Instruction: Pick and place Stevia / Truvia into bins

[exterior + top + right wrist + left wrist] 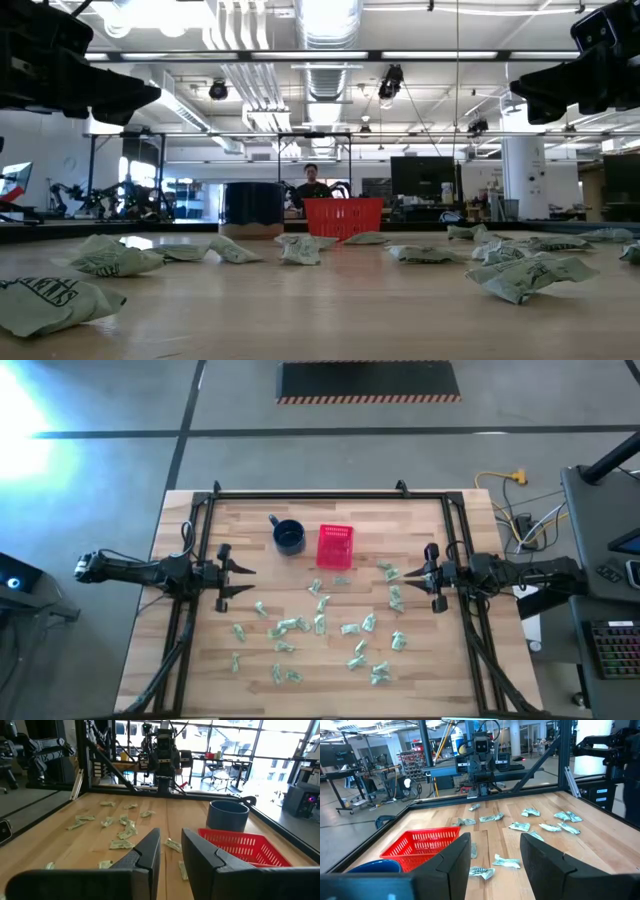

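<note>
Several pale green-and-white Stevia sachets lie scattered flat on the wooden table's middle and near half, also seen in the low view. The red slotted basket stands on the table toward the far edge, with no gripper near it. My left gripper hovers level at the table's left side, open, with nothing between its fingers. My right gripper hovers level at the right side, its fingers a narrow gap apart and holding nothing. Both point toward the table's middle, above the sachets.
A dark blue mug stands just left of the basket. A black frame of rails runs along the table's far, left and right sides. A person sits beyond the far edge.
</note>
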`<move>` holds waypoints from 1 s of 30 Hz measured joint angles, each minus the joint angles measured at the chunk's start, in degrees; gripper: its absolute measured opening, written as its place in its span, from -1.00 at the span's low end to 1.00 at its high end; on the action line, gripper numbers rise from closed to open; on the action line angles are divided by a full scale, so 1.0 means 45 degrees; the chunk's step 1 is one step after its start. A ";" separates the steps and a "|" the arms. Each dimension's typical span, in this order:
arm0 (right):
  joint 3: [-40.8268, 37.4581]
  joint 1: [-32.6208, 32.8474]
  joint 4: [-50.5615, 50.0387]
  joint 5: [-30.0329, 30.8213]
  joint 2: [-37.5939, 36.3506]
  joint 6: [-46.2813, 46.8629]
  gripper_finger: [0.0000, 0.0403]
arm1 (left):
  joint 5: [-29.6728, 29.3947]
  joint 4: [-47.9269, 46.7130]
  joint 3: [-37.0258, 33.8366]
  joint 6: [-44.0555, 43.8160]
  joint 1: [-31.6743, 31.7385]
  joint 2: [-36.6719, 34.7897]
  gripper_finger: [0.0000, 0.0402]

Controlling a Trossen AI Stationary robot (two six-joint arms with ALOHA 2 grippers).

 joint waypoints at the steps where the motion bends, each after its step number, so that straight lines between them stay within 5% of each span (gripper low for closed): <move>1: 0.0000 0.0000 0.0002 -0.0002 -0.0002 -0.0001 -0.66 | -0.0002 0.0000 0.0000 0.0005 0.0000 0.0000 -0.23; 14: 0.0000 0.0000 0.0060 -0.0005 0.0000 0.0082 -0.66 | 0.0000 0.0000 0.0000 0.0003 0.0000 0.0000 -0.23; 22: 0.0000 0.0000 0.1673 0.0083 0.0000 0.6229 -0.66 | -0.0005 0.0000 0.0000 0.0005 0.0000 0.0000 -0.23; 30: 0.0000 0.0000 0.3246 0.0121 -0.0005 0.6963 -0.66 | 0.0000 0.0000 0.0003 0.0003 0.0000 0.0000 -0.23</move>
